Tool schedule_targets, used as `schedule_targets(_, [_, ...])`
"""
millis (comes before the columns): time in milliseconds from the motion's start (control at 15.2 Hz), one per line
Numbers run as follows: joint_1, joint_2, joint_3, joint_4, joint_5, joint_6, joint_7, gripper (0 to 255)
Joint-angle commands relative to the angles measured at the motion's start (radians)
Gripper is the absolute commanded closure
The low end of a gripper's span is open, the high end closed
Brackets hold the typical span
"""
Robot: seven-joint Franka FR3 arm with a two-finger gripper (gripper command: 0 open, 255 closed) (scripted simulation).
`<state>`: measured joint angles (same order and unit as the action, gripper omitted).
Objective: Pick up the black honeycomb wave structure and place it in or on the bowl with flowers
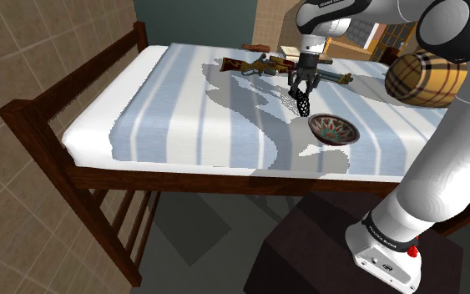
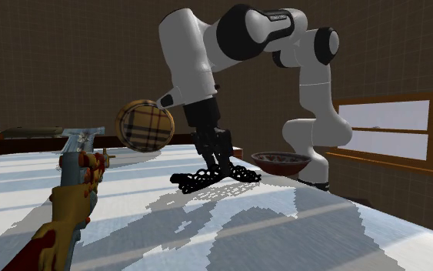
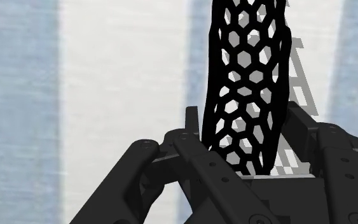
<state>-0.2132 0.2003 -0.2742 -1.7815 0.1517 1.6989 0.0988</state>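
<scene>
The black honeycomb wave structure [image 1: 302, 103] [image 2: 204, 179] [image 3: 247, 95] is a long, curved lattice strip lying on the striped bed sheet. My gripper [image 1: 301, 92] [image 2: 221, 167] [image 3: 244, 130] comes down on it from above and is shut around its middle, with a finger [image 3: 192, 122] pressed to each side of the lattice. The strip still touches the sheet. The flower-patterned bowl [image 1: 334, 129] [image 2: 281, 161] stands upright on the sheet a short way from the gripper, toward the arm's base.
A brown and red rifle-like object [image 1: 262, 64] [image 2: 72, 202] lies on the bed beyond the gripper in the shoulder view. A plaid barrel-shaped cushion [image 1: 426, 77] [image 2: 145, 125] rests near the arm. The dark wooden bed frame [image 1: 74, 179] borders the mattress; my stand [image 1: 325, 250] is below.
</scene>
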Motion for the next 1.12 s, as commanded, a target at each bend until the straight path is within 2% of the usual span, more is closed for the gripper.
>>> schedule_targets(0, [0.0, -0.003, 0.0, 0.009, -0.001, -0.012, 0.002, 255])
schedule_targets(1056, [-0.004, -0.025, -0.004, 0.196, -0.009, -0.219, 0.025, 255])
